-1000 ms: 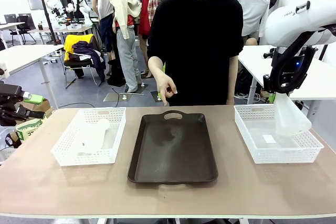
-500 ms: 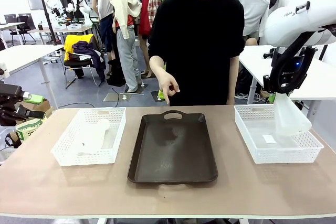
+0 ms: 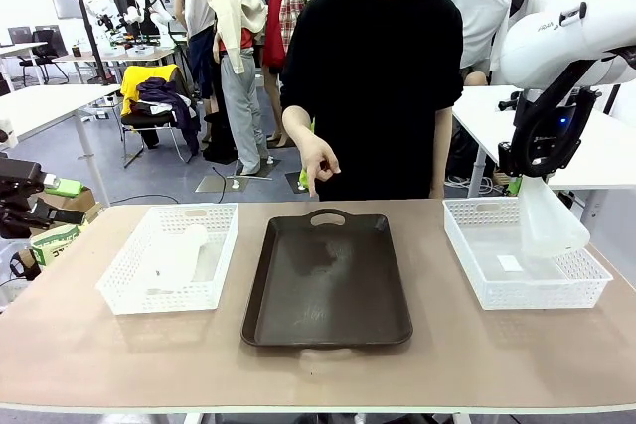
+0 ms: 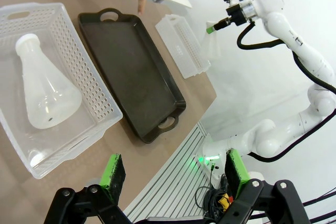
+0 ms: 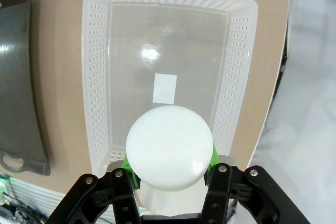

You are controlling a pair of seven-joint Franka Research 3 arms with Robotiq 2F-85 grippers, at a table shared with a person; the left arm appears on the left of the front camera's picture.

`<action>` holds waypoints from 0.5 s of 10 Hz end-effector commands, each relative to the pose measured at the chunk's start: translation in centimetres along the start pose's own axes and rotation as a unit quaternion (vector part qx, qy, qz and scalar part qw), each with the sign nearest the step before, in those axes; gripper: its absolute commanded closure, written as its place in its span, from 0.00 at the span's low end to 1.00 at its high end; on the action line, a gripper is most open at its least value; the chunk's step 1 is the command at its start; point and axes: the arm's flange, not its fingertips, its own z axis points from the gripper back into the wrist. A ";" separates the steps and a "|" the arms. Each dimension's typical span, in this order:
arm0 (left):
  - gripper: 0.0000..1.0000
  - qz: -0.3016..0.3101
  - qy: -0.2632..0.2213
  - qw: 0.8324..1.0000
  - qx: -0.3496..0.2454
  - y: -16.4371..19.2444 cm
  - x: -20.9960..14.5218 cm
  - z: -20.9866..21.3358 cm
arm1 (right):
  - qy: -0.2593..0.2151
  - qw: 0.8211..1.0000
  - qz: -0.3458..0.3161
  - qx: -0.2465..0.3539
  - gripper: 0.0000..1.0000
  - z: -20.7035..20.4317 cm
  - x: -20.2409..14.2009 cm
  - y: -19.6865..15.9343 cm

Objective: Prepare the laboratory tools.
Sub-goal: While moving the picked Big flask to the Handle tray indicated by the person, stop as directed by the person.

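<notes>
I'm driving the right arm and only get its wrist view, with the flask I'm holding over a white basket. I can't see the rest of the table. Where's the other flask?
Observer: The second flask lies on its side in the left basket, on the far side of the dark tray from you.
Operator: Is the other arm near it?
Observer: No. The left gripper is open and hovers out past the table's left end, apart from that basket.
Operator: Is anyone opposite?
Observer: Yes, a person's hand points down toward the tray's far end.
</notes>
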 end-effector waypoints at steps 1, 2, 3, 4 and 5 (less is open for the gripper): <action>0.00 -0.009 -0.009 1.000 -0.008 0.0 0.1 0.0 | -0.003 1.000 0.000 0.000 1.00 0.1 0.1 0.1; 0.00 -0.009 -0.009 1.000 -0.008 0.0 0.1 0.0 | -0.003 1.000 0.000 0.000 1.00 0.1 0.1 0.1; 0.00 -0.009 -0.009 1.000 -0.008 0.0 0.1 0.0 | -0.003 1.000 0.000 0.000 1.00 0.1 0.1 0.1; 0.00 -0.009 -0.009 1.000 -0.008 0.0 0.1 0.0 | 0.000 1.000 0.000 0.000 1.00 0.0 0.0 0.0; 0.00 -0.009 -0.009 1.000 -0.008 0.0 0.1 0.0 | -0.004 0.999 0.015 0.037 1.00 1.1 0.0 0.6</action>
